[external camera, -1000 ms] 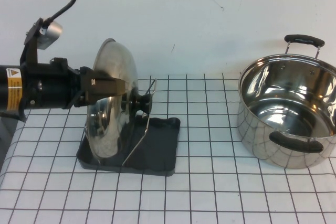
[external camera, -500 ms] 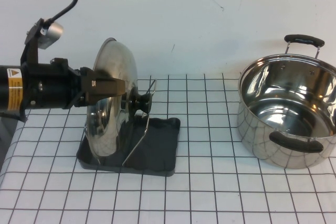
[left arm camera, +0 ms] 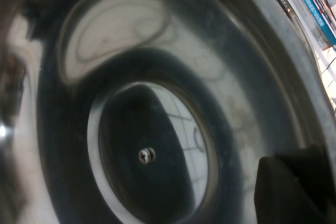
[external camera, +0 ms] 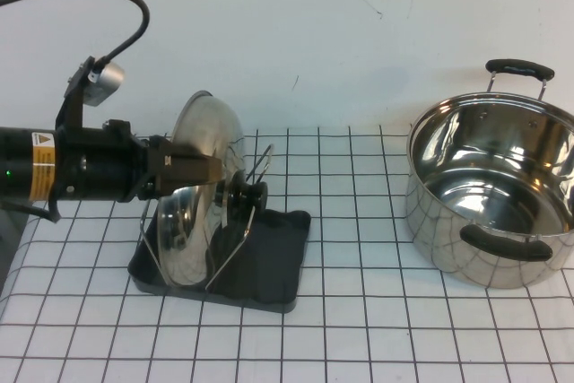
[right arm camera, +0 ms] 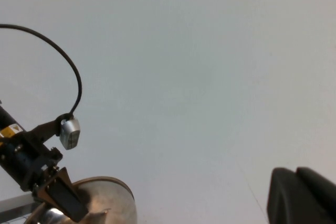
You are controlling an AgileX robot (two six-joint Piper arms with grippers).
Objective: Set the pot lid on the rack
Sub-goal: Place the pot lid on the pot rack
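Observation:
The shiny steel pot lid (external camera: 211, 127) stands on edge between the silver wire loops (external camera: 235, 248) of the rack, in its dark grey tray (external camera: 276, 262). The lid's black knob (external camera: 247, 196) points right. My left gripper (external camera: 212, 172) comes in from the left and is shut on the lid, with one finger across the domed side. The left wrist view is filled by the lid's underside (left arm camera: 157, 77), with one finger (left arm camera: 294, 187) in front of it. My right gripper (right arm camera: 302, 198) is out of the high view, held up facing the wall, fingers together and empty.
A deep steel pot (external camera: 430, 221) with black handles stands at the right of the checked table cloth. The white wall is behind. The right wrist view shows the lid's top (right arm camera: 107, 200) and the left arm (right arm camera: 31, 156) from afar.
The left gripper and lid have moved down and a little right. The lid now sits lower between the wire loops. The tray has shifted slightly.

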